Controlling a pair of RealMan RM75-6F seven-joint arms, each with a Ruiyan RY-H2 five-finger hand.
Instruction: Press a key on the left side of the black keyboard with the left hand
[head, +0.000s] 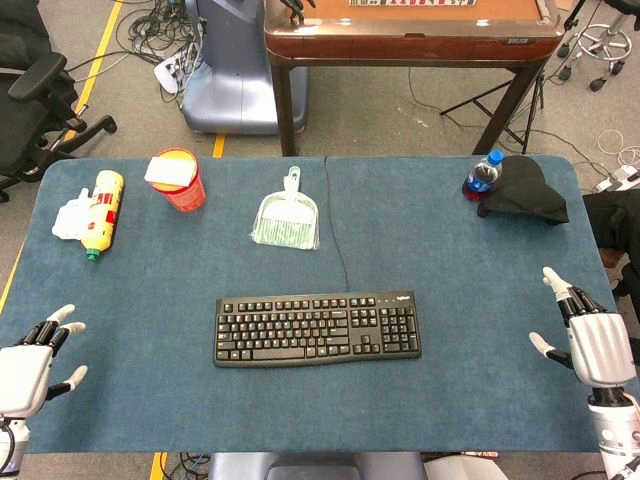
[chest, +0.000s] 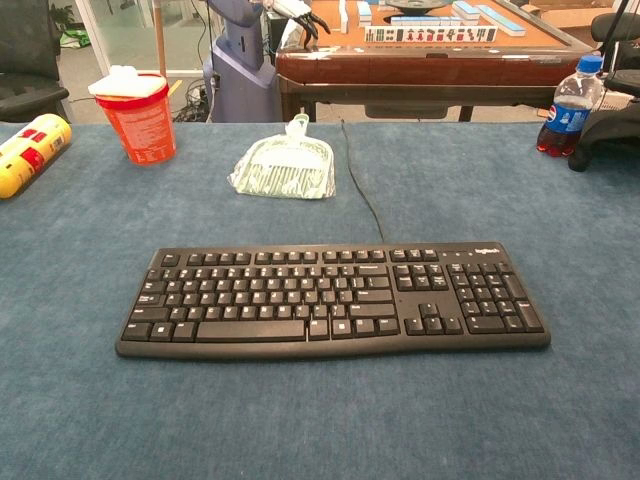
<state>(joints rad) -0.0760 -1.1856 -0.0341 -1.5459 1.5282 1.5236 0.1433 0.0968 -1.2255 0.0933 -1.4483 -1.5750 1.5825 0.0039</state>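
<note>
Hovering at the near corners of a blue-covered counter (head: 460, 300), two robot hands flank a black keyboard (head: 316, 327), neither touching it.

Seen from the head view, the keyboard lies at the counter's centre, slightly toward 6 o'clock, its cable (head: 338, 230) running to the far edge at 12. The left hand (head: 30, 365) is at 8 o'clock by the left edge, fingers spread wide and holding nothing, with bare cloth between it and the keyboard's left end. The right hand (head: 590, 340) is at 4 o'clock near the right edge, also spread wide and holding nothing. Along the far side: a yellow bottle (head: 103, 212) at 10, a red cup (head: 180, 180) at 11, a green dustpan (head: 287, 215) at 12, and a cola bottle (head: 483, 178) touching a black cloth (head: 528, 190) at 2.
</note>
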